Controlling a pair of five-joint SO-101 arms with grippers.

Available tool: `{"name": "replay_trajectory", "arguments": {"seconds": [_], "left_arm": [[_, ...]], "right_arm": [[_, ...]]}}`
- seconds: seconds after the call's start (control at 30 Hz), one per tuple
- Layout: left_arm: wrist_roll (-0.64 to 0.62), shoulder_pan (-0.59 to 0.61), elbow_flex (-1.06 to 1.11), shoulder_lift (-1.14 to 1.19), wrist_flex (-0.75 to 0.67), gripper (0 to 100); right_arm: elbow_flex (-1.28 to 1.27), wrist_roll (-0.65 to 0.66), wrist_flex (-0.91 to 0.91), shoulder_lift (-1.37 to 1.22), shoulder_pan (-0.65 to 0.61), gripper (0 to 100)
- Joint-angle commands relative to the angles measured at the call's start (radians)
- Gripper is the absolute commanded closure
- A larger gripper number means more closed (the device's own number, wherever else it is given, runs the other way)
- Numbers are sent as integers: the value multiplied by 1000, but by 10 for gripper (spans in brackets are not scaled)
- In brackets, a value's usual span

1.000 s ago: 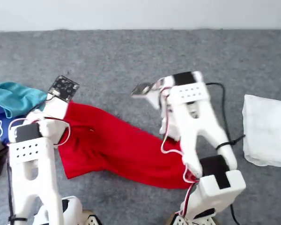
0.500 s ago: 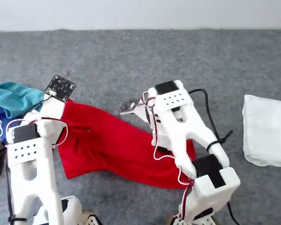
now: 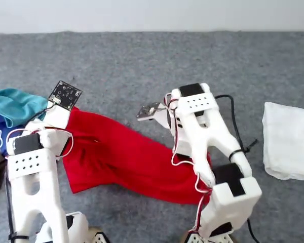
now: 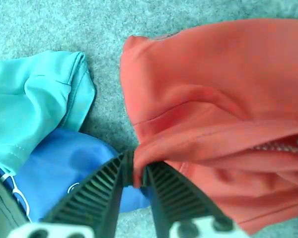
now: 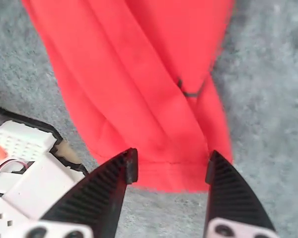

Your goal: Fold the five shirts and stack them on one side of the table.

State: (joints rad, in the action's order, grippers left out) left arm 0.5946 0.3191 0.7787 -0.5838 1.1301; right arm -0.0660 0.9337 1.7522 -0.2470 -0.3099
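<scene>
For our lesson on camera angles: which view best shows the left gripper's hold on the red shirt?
The left wrist view: the left gripper is shut on the red shirt's edge. The high view shows the shirt spread between the arms; the right wrist view shows its other end beneath the open right gripper.

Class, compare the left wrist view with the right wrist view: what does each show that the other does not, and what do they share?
Left wrist view, not the right: a teal shirt lying partly over a blue shirt, and the left gripper shut on an edge of the red shirt. Right wrist view, not the left: the right gripper open over the red shirt's hem, and a white arm part beside the cloth. Both: the red shirt and the grey table surface.
</scene>
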Motion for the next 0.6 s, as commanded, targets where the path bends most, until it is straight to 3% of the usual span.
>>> {"name": "replay_trajectory", "arguments": {"seconds": [0.0,0.17,0.57], "left_arm": [[0,3,-5,-8,-9,985],[0,3,18,-8,-12,985],[0,3,25,-11,-9,985]], "right_arm": [[43,8,1,-33,12,775],[44,9,1,-93,10,857],[68,6,-31,-130,13,894]]}}
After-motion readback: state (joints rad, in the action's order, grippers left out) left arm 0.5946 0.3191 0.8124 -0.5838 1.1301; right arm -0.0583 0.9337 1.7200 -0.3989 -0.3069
